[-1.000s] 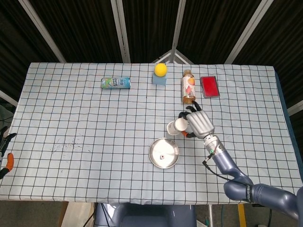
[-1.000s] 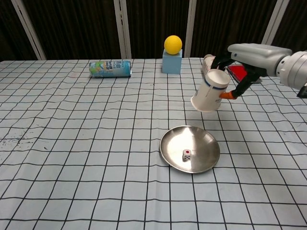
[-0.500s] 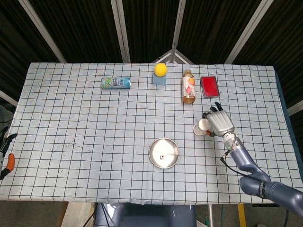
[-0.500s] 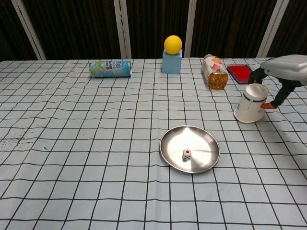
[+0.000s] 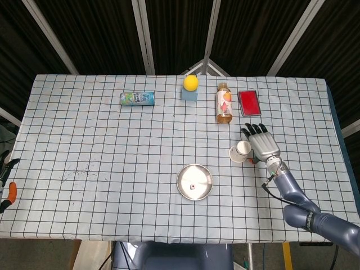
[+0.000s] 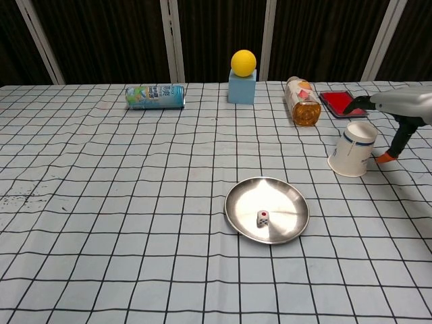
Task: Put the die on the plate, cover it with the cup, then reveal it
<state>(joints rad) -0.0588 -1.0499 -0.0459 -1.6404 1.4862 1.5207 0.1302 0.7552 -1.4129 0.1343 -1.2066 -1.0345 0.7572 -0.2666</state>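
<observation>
Letting go, the right hand [image 6: 395, 115] has spread its fingers beside the white paper cup [image 6: 352, 148], now set mouth-down on the checked table [image 6: 135, 202] clear of the round steel plate [image 6: 266, 209]. The small white die [image 6: 263, 217] lies uncovered on it, so the reveal looks complete.

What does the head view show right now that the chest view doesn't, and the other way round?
Only the head view shows the whole right hand with its forearm behind it, and the left hand at the table's left edge.

Only the chest view shows the die's pips clearly, the cup's side with mouth down on the cloth, and the gap between the cup and the hand's spread fingers.

Both show the die on the plate, the cup uncovered to the plate's right, the can, the yellow ball on its blue block, the bottle and the red tray.
</observation>
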